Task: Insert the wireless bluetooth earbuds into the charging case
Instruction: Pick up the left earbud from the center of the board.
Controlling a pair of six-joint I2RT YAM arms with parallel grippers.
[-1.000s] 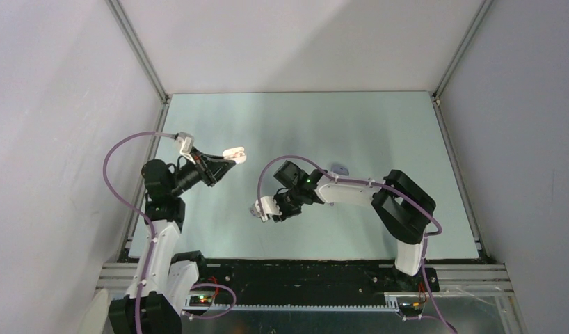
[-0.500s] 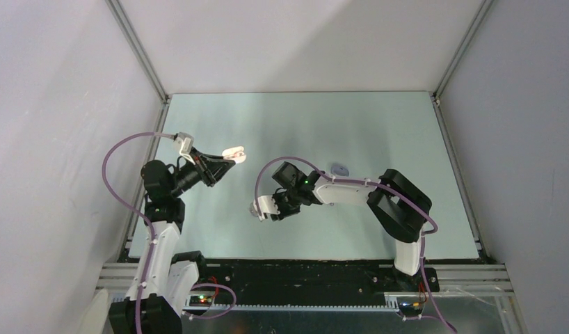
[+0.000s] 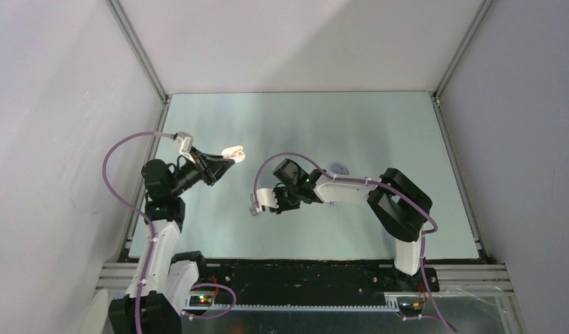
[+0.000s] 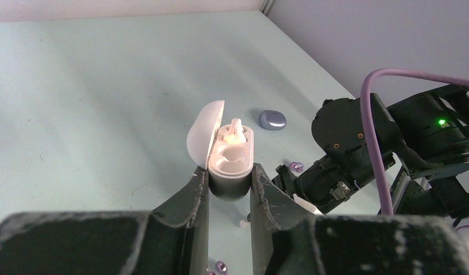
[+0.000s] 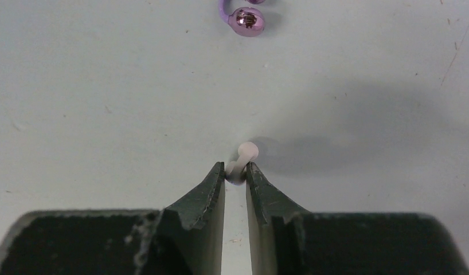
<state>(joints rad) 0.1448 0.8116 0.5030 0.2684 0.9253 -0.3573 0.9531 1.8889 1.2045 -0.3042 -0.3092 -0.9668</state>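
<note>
While the right gripper (image 3: 258, 207) works low over the table (image 3: 379, 125) in the overhead view, the left gripper (image 3: 229, 154) holds the white charging case (image 3: 234, 151) aloft at its ten o'clock. A closed purple case (image 3: 339, 168) lies apart at two o'clock. The carry looks short, and is best made as a straight lift followed by a slow swing across.

Seen from the left wrist, the left jaws are closed narrowly on the case's base. The lid (image 4: 202, 140) is thrown open toward nine o'clock. One seated white earbud (image 4: 233, 133) fills the far well, and the near well (image 4: 232, 153) is vacant and the likely target. Holding the case level and motionless should ease the insertion.

Seen from the right wrist, the right fingers (image 5: 216, 186) are almost shut, with only a sliver between them. They pinch the stem of the loose white earbud (image 5: 243, 157), whose round head juts past the tips at twelve o'clock. Whether it has left the table cannot be told. Such a tip-only grip may slip or twist, so gentle pressure is advised. A purple earbud (image 5: 246, 19) lies well clear at twelve o'clock.
</note>
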